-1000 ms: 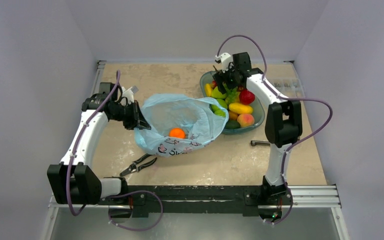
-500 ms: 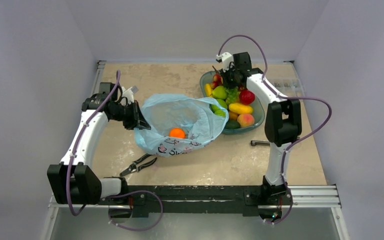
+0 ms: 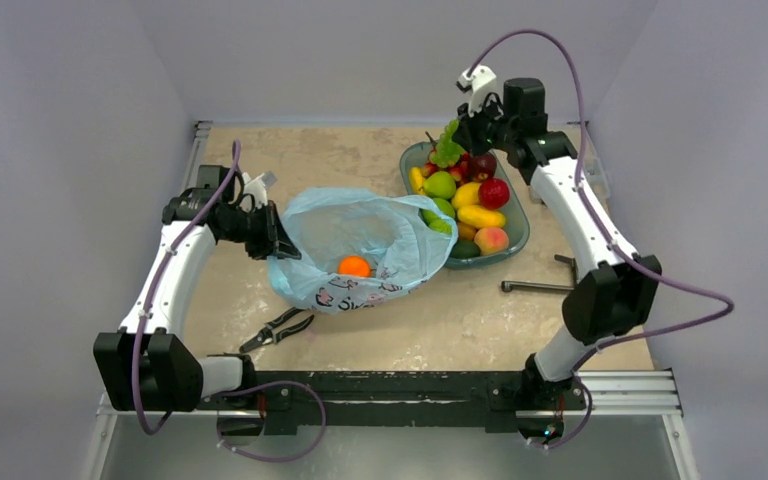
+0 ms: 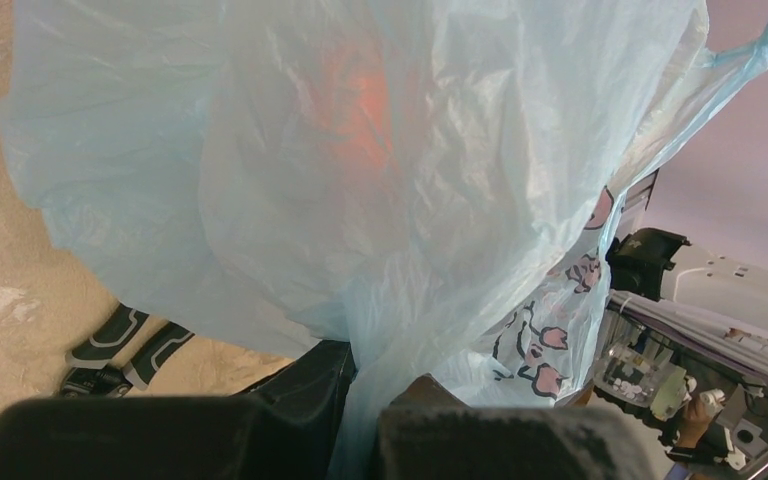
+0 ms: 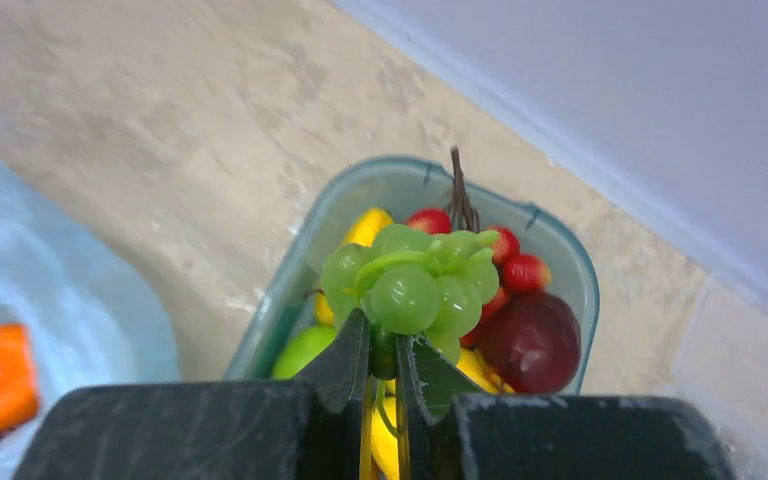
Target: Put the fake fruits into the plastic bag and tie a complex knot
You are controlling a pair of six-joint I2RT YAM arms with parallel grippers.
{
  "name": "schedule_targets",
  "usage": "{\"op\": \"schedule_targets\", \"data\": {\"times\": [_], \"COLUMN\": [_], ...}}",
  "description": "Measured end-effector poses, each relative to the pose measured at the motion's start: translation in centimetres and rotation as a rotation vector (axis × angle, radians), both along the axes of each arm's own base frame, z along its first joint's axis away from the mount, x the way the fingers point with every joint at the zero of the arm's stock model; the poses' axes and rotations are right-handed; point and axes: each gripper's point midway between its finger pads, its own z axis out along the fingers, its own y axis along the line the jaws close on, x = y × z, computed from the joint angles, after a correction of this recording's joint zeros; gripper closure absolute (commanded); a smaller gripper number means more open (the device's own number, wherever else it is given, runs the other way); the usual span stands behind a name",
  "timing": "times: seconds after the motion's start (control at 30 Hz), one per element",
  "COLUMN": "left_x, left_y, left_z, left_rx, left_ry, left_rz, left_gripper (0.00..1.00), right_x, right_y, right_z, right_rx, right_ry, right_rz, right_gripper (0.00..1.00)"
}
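The plastic bag (image 3: 350,235) lies open mid-counter, its print unreadable, orange (image 3: 354,266) inside; left jaws clamp its nine-o'clock rim; right jaws grip green grapes (image 5: 415,285) above the dish (image 5: 305,275) at one o'clock.

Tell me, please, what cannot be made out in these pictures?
1. Left wrist view: the thin translucent light-blue plastic bag blurs the round orange plastic fruit inside to a smear.
2. Right wrist view: the bunch of green plastic grapes in the right hand hides what lies below it in the teal oval dish.
3. Top view: the bag's rim covers the dish's left edge and whatever lies there.
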Motion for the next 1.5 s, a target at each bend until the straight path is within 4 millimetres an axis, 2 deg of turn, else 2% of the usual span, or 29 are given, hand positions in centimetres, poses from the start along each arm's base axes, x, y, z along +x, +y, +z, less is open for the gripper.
{"op": "schedule_targets", "data": {"times": [0.1, 0.27, 0.43, 0.53, 0.6, 0.73, 0.83, 1.03, 1.2, 1.23, 1.3, 1.37, 1.43, 1.5], "left_x": [0.0, -0.1, -0.1, -0.2, -0.2, -0.2, -0.2, -0.2, -0.2, -0.2, -0.2, -0.2, -0.2, -0.1], "left_y": [0.0, 0.0, 0.0, 0.0, 0.0, 0.0, 0.0, 0.0, 0.0, 0.0, 0.0, 0.0, 0.0, 0.0], "left_z": [0.0, -0.1, -0.2, -0.2, -0.3, -0.3, -0.3, -0.3, -0.3, -0.3, -0.3, -0.4, -0.5, -0.6], "left_rx": [0.0, 0.0, 0.002, 0.002, 0.001, -0.001, 0.0, -0.001, -0.001, -0.001, -0.001, -0.001, -0.001, -0.001], "left_ry": [0.0, 0.003, 0.0, 0.002, 0.004, 0.004, 0.004, 0.004, 0.004, 0.004, 0.005, 0.008, 0.012, 0.016], "left_rz": [0.0, -0.001, -0.005, -0.006, -0.006, -0.007, -0.007, -0.008, -0.008, -0.008, -0.008, -0.008, -0.008, -0.008], "left_gripper": [1.0, 1.0, 1.0, 1.0, 1.0, 1.0, 1.0, 1.0, 1.0, 1.0, 1.0, 1.0, 1.0, 1.0], "right_x": [-1.8, -4.5, -7.7, -10.9, -13.2, -18.2, -20.2, -21.0, -20.1, -19.9, -19.4, -19.2, -19.2, -19.0], "right_y": [0.6, 2.7, 5.9, 9.3, 12.0, 17.1, 19.7, 22.2, 23.5, 23.6, 23.8, 23.5, 23.2, 23.1], "right_z": [4.5, 9.3, 12.5, 13.6, 13.5, 10.1, 6.7, 0.5, -6.8, -8.3, -11.3, -13.2, -13.9, -13.4], "right_rx": [0.068, 0.2, 0.326, 0.37, 0.385, 0.379, 0.346, 0.242, 0.092, 0.062, 0.004, -0.039, -0.06, -0.063], "right_ry": [-0.078, -0.119, -0.111, -0.1, -0.095, -0.015, 0.05, 0.082, 0.106, 0.117, 0.139, 0.157, 0.163, 0.15], "right_rz": [0.035, 0.146, 0.292, 0.418, 0.512, 0.682, 0.758, 0.826, 0.85, 0.849, 0.847, 0.84, 0.835, 0.827], "right_gripper": [1.0, 1.0, 1.0, 1.0, 1.0, 1.0, 1.0, 1.0, 1.0, 0.94, 0.72, 0.54, 0.39, 0.3]}}
